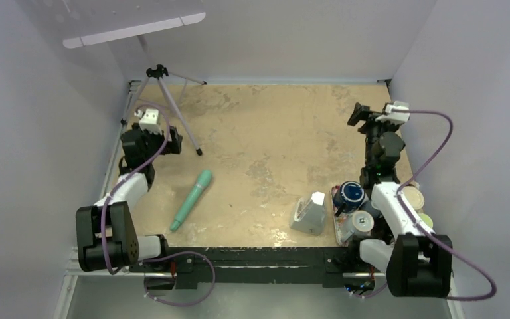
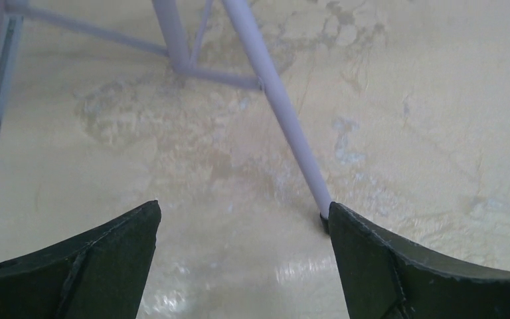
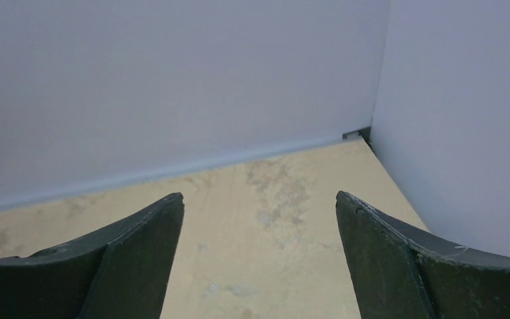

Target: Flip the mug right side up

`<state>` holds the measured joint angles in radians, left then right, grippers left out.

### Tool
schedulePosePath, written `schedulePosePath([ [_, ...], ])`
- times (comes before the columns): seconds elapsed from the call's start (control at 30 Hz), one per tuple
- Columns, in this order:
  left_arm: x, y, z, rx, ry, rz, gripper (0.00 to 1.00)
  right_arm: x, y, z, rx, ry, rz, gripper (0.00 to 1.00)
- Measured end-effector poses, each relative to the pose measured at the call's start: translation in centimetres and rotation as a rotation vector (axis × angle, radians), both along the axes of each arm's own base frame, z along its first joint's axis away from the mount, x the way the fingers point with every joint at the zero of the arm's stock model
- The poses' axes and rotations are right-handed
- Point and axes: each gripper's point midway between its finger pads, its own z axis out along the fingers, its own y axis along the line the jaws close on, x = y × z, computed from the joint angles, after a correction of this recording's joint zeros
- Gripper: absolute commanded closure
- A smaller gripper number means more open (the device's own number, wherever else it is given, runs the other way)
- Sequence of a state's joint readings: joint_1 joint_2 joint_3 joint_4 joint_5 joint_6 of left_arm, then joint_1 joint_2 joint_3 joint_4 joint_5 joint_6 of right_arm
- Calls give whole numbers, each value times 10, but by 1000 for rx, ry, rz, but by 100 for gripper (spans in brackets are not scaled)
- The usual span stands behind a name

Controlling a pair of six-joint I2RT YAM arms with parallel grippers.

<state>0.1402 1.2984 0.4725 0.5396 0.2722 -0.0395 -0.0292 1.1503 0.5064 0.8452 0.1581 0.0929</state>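
Note:
The mug (image 1: 353,193) is dark blue and stands among other items on a tray (image 1: 338,224) at the near right, beside my right arm's forearm. It seems to show its round base upward, but it is small in the top view. Neither wrist view shows it. My right gripper (image 1: 358,115) (image 3: 259,196) is open and empty, raised over the far right of the table and facing the back corner, well beyond the mug. Far from the mug, my left gripper (image 1: 173,141) (image 2: 242,207) is open and empty, low over the table at the far left.
A thin-legged tripod (image 1: 166,100) stands at the far left; one leg (image 2: 285,119) ends just by my left gripper's right finger. A long teal tool (image 1: 192,199) lies left of centre. A grey wedge-shaped object (image 1: 310,214) sits beside the tray. Walls enclose the table.

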Motion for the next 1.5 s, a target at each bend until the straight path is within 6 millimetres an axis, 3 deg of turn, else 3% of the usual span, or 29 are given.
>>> schedulePosePath([
  [0.13,16,-6,55,51,29,-125,0,-6,6,60,73,15,26,24],
  [0.2,4,-16,66,84,73,-206,0,-15,9,73,111,65,36,26],
  [0.27,-17,-26,65,107,155,-287,0,-26,13,69,155,156,39,27],
  [0.37,-52,-39,47,104,316,-377,3,-43,24,43,217,331,19,30],
  [0.47,-86,-52,34,63,462,-447,6,-68,45,-7,254,579,-5,38],
  [0.57,-109,-66,38,15,544,-510,7,-99,61,-53,269,804,-14,43],
  [0.63,-115,-72,44,0,561,-530,7,-124,69,-73,284,923,-28,50],
  [0.73,-118,-74,50,-15,574,-538,8,-151,70,-81,326,992,-56,59],
  [0.83,-119,-76,52,-35,588,-545,9,-175,70,-90,370,1026,-74,59],
  [0.87,-120,-77,52,-44,595,-546,9,-184,71,-95,387,1040,-75,66],
  [1.03,-121,-81,53,-76,615,-549,10,-223,75,-128,443,1139,-93,68],
  [1.2,-121,-84,53,-99,631,-549,10,-227,78,-137,469,1177,-122,68],
  [1.4,-121,-84,54,-106,638,-548,10,-230,84,-153,467,1240,-150,54],
  [1.5,-119,-84,55,-111,642,-549,11,-230,85,-161,486,1234,-170,54],
])
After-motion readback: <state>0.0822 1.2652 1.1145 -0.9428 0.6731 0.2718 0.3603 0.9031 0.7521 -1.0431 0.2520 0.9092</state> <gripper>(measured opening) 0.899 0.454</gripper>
